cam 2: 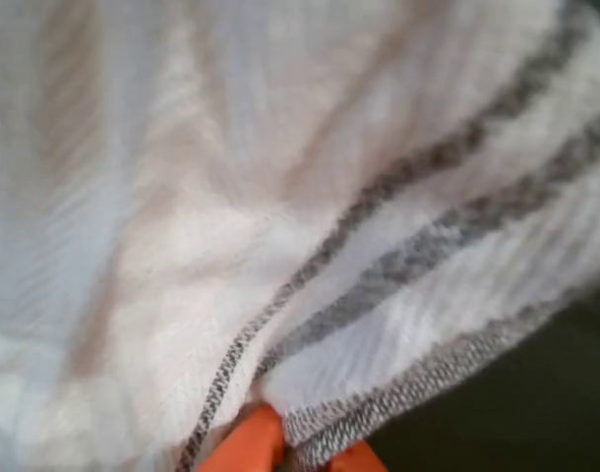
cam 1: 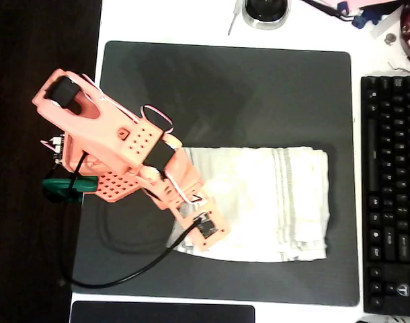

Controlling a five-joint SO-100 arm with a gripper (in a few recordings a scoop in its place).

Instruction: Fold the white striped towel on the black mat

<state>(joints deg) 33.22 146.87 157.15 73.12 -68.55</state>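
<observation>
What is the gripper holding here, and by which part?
The gripper is pinching the white striped towel at its grey-striped edge, near a corner, above the black mat.

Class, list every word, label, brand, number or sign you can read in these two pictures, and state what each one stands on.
No text can be read.
Keyboard, overhead view: the keys bear pale legends, too small and blurred to read.
White striped towel: grey stripes only, no lettering in either view.
Black mat: plain, no mark.
Orange arm: no readable label.
</observation>
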